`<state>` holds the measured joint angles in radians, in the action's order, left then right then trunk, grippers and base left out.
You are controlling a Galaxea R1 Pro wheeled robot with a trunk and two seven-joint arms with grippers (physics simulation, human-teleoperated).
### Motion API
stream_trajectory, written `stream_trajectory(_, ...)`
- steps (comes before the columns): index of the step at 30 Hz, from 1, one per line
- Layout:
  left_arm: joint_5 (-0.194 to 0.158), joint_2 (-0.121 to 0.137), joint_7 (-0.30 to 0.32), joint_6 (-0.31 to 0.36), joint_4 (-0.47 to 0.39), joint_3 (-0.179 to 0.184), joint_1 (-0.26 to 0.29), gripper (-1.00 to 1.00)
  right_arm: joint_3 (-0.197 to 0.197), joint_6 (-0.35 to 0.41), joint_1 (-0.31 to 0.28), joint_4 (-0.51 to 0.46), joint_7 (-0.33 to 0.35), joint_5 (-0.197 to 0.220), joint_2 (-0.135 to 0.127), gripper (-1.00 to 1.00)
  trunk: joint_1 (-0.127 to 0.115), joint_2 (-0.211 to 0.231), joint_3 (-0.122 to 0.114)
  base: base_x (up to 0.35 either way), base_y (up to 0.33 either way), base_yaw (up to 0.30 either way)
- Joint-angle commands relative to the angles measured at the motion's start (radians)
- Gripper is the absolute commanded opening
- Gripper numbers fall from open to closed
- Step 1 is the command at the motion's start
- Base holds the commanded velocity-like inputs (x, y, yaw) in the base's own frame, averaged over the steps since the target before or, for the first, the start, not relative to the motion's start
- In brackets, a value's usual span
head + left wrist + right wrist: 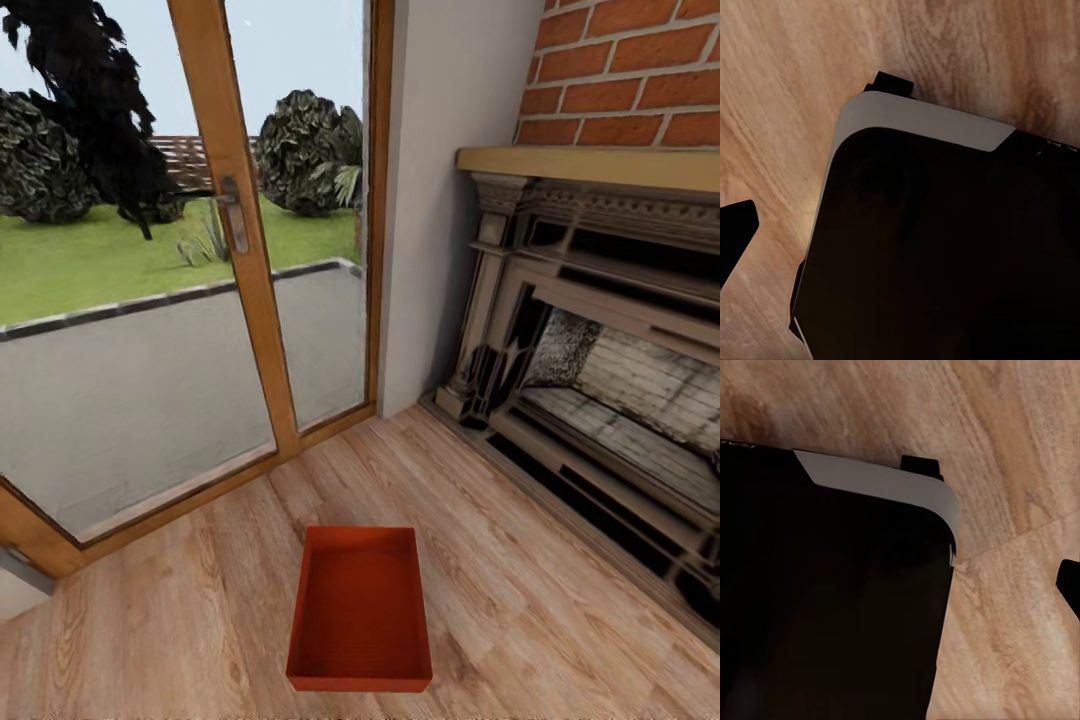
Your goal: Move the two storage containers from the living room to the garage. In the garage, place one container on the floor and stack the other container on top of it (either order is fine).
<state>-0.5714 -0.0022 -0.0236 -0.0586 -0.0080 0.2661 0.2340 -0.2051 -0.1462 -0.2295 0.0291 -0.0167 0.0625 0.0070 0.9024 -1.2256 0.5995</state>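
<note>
— Living room, light wood plank flooring (560,610), corner between wood-framed glass doors (240,250) and red brick fireplace (600,330). Beyond the glass: paved terrace, lawn, dark shrubs.

— And the task's thing?

— One orange-red storage container (362,610), open-topped and empty, flat on the planks just ahead, centred low in the head view, long side running away from the camera. Well apart from the fireplace hearth, nearer the door sill. Squared up to the robot, probably for a two-armed lift at the short ends. Second container: not seen here.

— Arms?

— Tucked low, judging from the wrist views — each looking straight down at planks past a dark, grey-edged slab, likely the robot's own base (945,247). Sensible for driving: nothing sticking out to clip the door frame.

— Grippers?

— Left: one dark tip (735,232) at the frame's edge, opening impossible to judge. Right: likewise, a single dark sliver (1071,585), state unclear. Holding nothing, apparently.

— Stage of the job?

— Early, by the look of it — container on the living room floor, not yet grasped. Next, probably: closing in, lowering the trunk, reaching to both walls.
</note>
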Motion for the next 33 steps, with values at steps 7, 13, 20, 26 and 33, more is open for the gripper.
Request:
stream_trajectory(7,-0.008,-0.001,-0.002,-0.003,0.0,0.008,0.0,1.0,-0.008,-0.006,-0.002,0.003,-0.001,0.007,0.001,1.0,0.0,0.0,0.012,0.0,0.0,0.0)
stream_trajectory(13,-0.008,-0.001,-0.002,-0.003,0.0,0.008,0.001,1.0,-0.008,-0.006,-0.002,0.003,-0.002,0.007,0.001,1.0,0.0,0.0,0.022,0.0,0.0,0.0)
stream_trajectory(20,-0.007,-0.001,-0.002,-0.003,0.0,0.008,0.001,1.0,-0.008,-0.005,-0.002,0.003,0.0,0.006,0.001,1.0,0.0,0.0,0.033,0.0,0.0,0.0)
stream_trajectory(26,-0.008,-0.001,-0.002,-0.003,0.0,0.008,0.001,1.0,-0.008,-0.003,-0.002,0.003,0.005,0.005,-0.002,1.0,0.0,0.0,0.042,0.0,0.0,0.0)
stream_trajectory(33,-0.007,-0.001,-0.002,-0.003,0.0,0.008,0.001,1.0,-0.009,0.0,-0.002,0.003,0.007,0.004,-0.002,1.0,0.0,0.0,0.054,0.0,0.0,0.0)
